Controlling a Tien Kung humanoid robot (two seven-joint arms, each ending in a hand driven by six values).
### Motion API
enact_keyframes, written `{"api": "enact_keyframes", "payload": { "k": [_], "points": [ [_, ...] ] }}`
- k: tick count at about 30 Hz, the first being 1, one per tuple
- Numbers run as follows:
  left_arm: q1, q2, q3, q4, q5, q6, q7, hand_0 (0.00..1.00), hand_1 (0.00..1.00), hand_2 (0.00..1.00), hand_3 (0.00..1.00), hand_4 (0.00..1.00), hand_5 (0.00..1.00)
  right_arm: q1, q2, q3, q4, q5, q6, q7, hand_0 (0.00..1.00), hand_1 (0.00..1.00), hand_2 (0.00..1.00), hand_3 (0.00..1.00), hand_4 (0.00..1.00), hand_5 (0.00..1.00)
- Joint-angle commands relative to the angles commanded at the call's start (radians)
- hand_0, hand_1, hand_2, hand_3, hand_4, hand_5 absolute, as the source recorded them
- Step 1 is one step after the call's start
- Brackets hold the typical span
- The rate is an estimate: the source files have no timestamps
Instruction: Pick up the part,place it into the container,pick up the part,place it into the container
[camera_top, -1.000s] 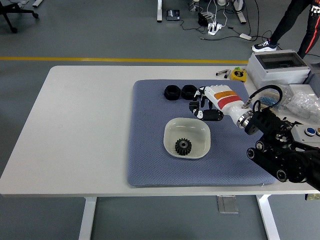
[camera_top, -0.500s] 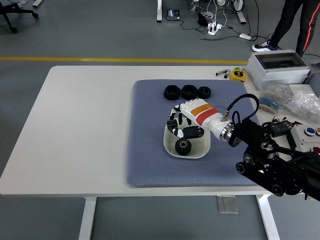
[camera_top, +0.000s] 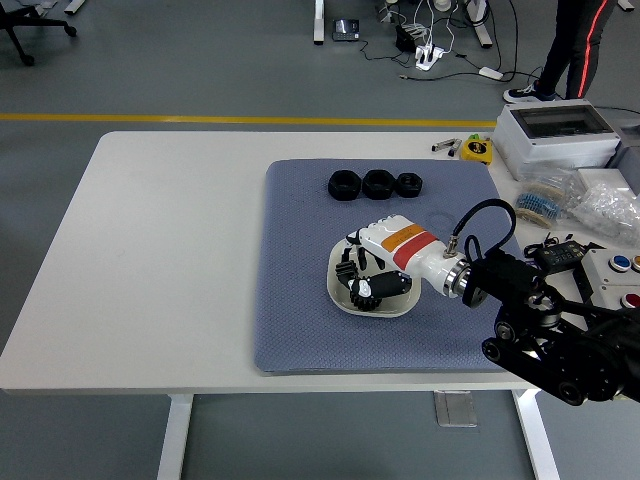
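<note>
Inside the white container (camera_top: 372, 300), at the centre of the blue mat (camera_top: 300, 300), the right hand (camera_top: 372, 268) is lowered with its fingers (camera_top: 352, 268) curled over a black gear part (camera_top: 361, 290); whether that gear is pinched cannot be told. At twelve o'clock from the container, three black parts (camera_top: 376, 183) are lined up left to right, well apart from it. Only the right hand is seen, so it is judged the nearer.

The right hand (camera_top: 378, 268) reaches into the white container (camera_top: 345, 297) over a black gear (camera_top: 364, 290).
</note>
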Motion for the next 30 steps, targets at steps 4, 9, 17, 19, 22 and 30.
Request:
{"api": "enact_keyframes", "payload": {
  "k": [4,9,17,19,22,30],
  "points": [
    [0.002,0.0,-0.002,0.0,0.003,0.0,0.001,0.706,0.714,0.747,0.65,0.674,0.656,-0.001,-0.001,-0.009,-0.001,-0.013,0.019,-0.001,0.053,0.246,0.39,0.506,0.612,0.435],
    [0.003,0.0,-0.006,0.0,0.01,-0.001,0.003,0.706,0.715,0.747,0.649,0.676,0.655,-0.004,0.003,-0.017,-0.013,-0.022,0.017,-0.002,0.054,0.247,0.395,0.508,0.622,0.432],
    [0.003,0.002,-0.009,-0.001,0.016,-0.002,0.004,0.706,0.717,0.749,0.65,0.677,0.654,-0.001,-0.004,-0.008,-0.026,-0.05,0.005,-0.009,0.055,0.251,0.399,0.51,0.636,0.423],
    [0.003,0.002,-0.01,-0.001,0.019,-0.003,0.004,0.706,0.717,0.749,0.65,0.677,0.654,-0.002,-0.004,-0.005,-0.027,-0.05,0.008,-0.006,0.055,0.251,0.399,0.51,0.636,0.423],
    [0.004,0.003,-0.01,-0.001,0.02,-0.004,0.005,0.706,0.717,0.749,0.65,0.677,0.654,-0.004,-0.005,-0.001,-0.03,-0.049,0.016,0.004,0.055,0.251,0.399,0.51,0.636,0.423],
    [0.004,0.003,-0.008,-0.001,0.016,-0.005,0.003,0.706,0.715,0.749,0.649,0.676,0.65,-0.005,-0.005,0.009,-0.039,-0.063,0.033,0.024,0.065,0.27,0.428,0.531,0.771,0.416]
  ]
}}
